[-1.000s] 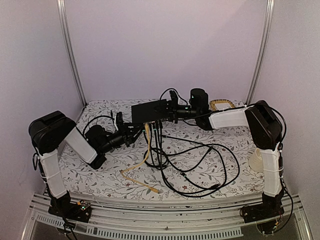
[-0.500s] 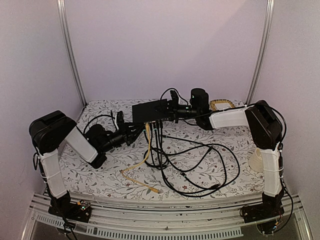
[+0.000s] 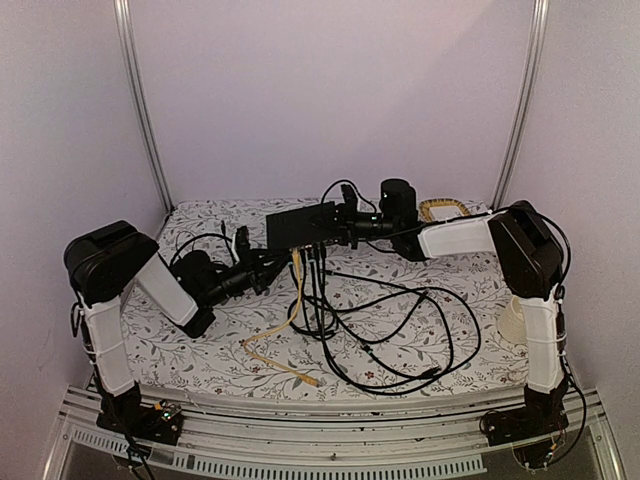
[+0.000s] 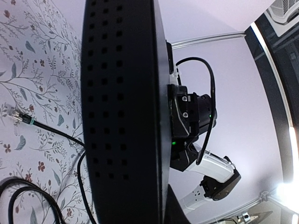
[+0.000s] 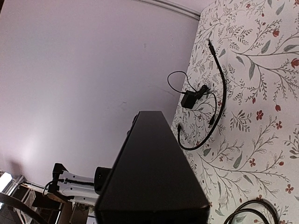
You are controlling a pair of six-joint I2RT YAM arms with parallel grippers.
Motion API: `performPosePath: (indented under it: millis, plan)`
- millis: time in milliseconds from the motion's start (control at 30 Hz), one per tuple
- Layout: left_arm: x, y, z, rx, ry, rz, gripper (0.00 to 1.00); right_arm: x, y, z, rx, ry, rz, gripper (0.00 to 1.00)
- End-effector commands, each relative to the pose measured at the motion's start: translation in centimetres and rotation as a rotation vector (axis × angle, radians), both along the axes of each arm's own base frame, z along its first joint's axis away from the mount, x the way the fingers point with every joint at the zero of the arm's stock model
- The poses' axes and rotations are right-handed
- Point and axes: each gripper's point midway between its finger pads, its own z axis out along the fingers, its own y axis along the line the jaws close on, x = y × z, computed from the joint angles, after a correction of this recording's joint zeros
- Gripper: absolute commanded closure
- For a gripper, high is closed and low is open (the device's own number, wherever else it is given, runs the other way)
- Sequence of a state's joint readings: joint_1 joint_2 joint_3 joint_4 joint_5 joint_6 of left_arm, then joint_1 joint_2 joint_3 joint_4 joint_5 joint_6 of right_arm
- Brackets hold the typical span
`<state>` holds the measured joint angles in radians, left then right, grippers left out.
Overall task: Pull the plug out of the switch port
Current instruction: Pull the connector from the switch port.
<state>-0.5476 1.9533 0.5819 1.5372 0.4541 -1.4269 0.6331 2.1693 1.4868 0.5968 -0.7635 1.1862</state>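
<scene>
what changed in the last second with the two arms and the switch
The left end effector barely moved, closing on the port edge of the switch beside the yellow cable. The right end effector stayed at the right end of the switch, and the switch and the loose black cables kept their places.

Place: we take this for a robot lab bench, boxed in as a test cell.
Walls: we see plain pale panels (image 3: 330,100) on three sides, held by aluminium uprights (image 3: 140,110).
Base: we see a slotted metal rail (image 3: 320,455) carrying two arms (image 3: 545,340).
Top: we see a floral cloth (image 3: 200,350) strewn with cables (image 3: 400,330).
</scene>
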Motion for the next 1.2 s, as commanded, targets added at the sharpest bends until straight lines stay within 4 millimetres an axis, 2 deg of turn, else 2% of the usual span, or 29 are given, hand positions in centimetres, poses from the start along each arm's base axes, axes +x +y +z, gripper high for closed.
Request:
performPosePath:
  millis: [0, 133, 233, 333, 467, 633, 933, 1167]
  plan:
    - [-0.8, 1.0, 3.0, -0.109, -0.152, 0.006, 1.0, 0.0, 0.3, 5.2, 0.112, -0.119, 0.019, 0.98]
    - [-1.0, 1.0, 2.7, -0.116, -0.145, -0.003, 1.0, 0.1, 0.3, 5.3, 0.115, -0.119, 0.019, 0.98]
    - [-1.0, 1.0, 2.4, -0.11, -0.135, -0.005, 0.82, 0.2, 0.3, 5.5, 0.119, -0.121, 0.021, 0.98]
    - [-0.9, 1.1, 2.2, -0.108, -0.133, -0.006, 0.79, 0.2, 0.4, 5.6, 0.122, -0.121, 0.026, 0.98]
    - [-0.7, 0.9, 2.4, -0.109, -0.145, -0.009, 0.85, 0.2, 0.5, 5.4, 0.12, -0.118, 0.027, 0.98]
    - [-0.7, 0.8, 2.4, -0.107, -0.155, -0.016, 1.0, 0.4, 0.4, 5.4, 0.121, -0.116, 0.02, 0.98]
    - [-1.3, 0.5, 2.4, -0.083, -0.187, -0.045, 1.0, 1.7, 0.1, 5.6, 0.14, -0.113, 0.001, 0.98]
    - [-2.4, -0.2, 2.7, -0.062, -0.233, -0.117, 1.0, 4.2, -1.9, 6.8, 0.207, -0.124, -0.049, 0.98]
